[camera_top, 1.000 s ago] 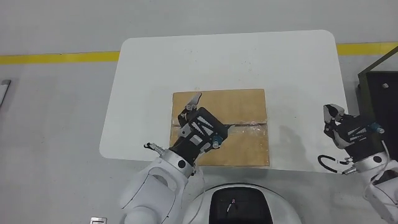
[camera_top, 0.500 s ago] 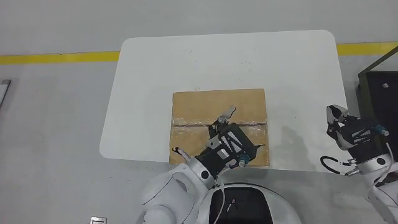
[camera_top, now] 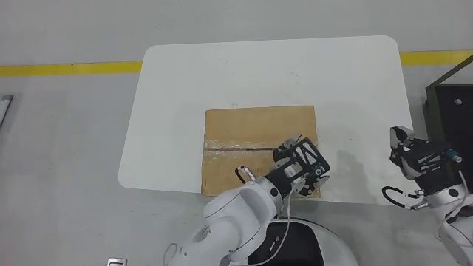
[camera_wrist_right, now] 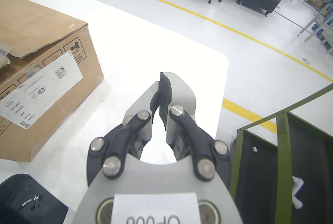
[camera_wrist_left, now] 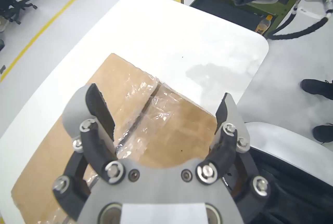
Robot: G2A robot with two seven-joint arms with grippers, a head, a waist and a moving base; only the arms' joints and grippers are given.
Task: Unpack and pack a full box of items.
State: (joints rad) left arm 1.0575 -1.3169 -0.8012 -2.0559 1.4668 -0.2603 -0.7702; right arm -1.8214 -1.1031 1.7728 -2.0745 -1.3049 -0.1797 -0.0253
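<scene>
A closed brown cardboard box lies on the white table, its flaps meeting at a middle seam under clear tape. My left gripper hovers open over the box's near right corner, and nothing is between its fingers. In the left wrist view the box lies just below that gripper. My right gripper is shut and empty at the table's right edge, apart from the box. In the right wrist view the box's labelled side is to the left of the right gripper.
A green-framed cart stands just right of the table, close to the right arm, and it also shows in the right wrist view as a green frame. A small bottle sits on the cart's low shelf. Bare table surrounds the box.
My left gripper has swung across the box top from its left half to its near right corner, turning as it went. The right gripper has moved slightly to the right.
</scene>
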